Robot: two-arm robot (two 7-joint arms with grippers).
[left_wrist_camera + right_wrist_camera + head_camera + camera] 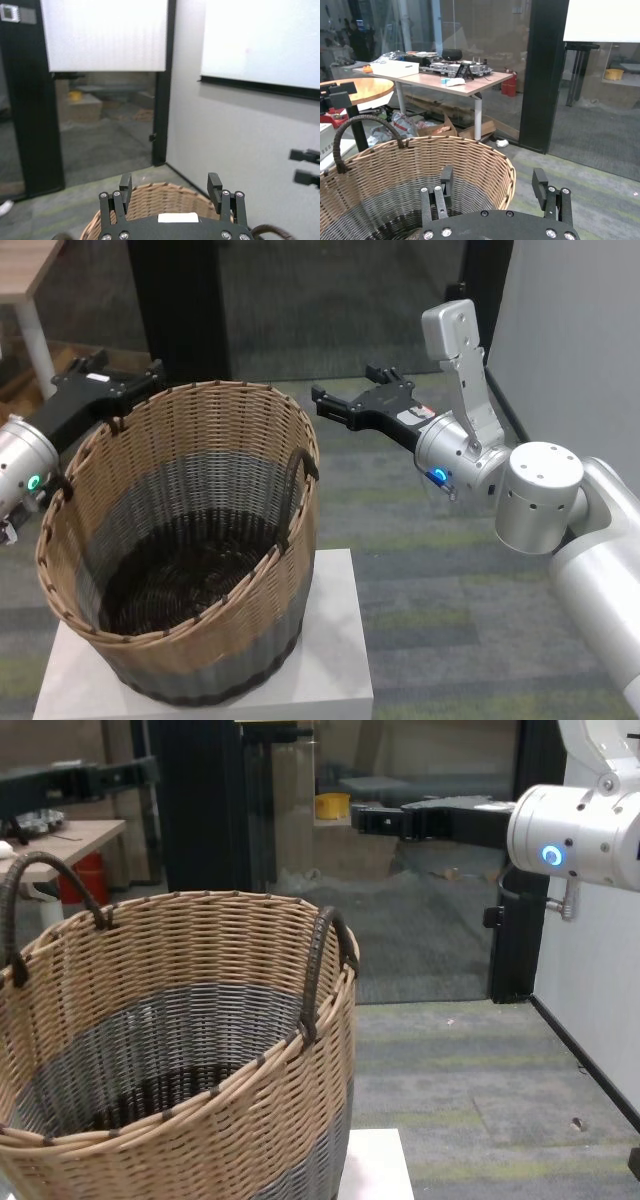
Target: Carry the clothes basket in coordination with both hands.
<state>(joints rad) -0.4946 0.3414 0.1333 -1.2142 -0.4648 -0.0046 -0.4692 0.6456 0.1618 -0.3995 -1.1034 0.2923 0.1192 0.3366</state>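
On the white pedestal (330, 660) sits the round tan-grey-brown woven wicker basket (190, 540), between both black grippers. Left gripper (115, 380), released, hovers at the far-left rim; right gripper (345, 405), also released, stands apart from the dark loop handle (297, 475).

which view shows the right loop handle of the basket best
The chest view: the right loop handle arches in full profile above the clothes basket rim, both ends visible. The head view shows it foreshortened from above. The left wrist view catches only a sliver of a handle at the frame edge; the right wrist view doesn't show it.
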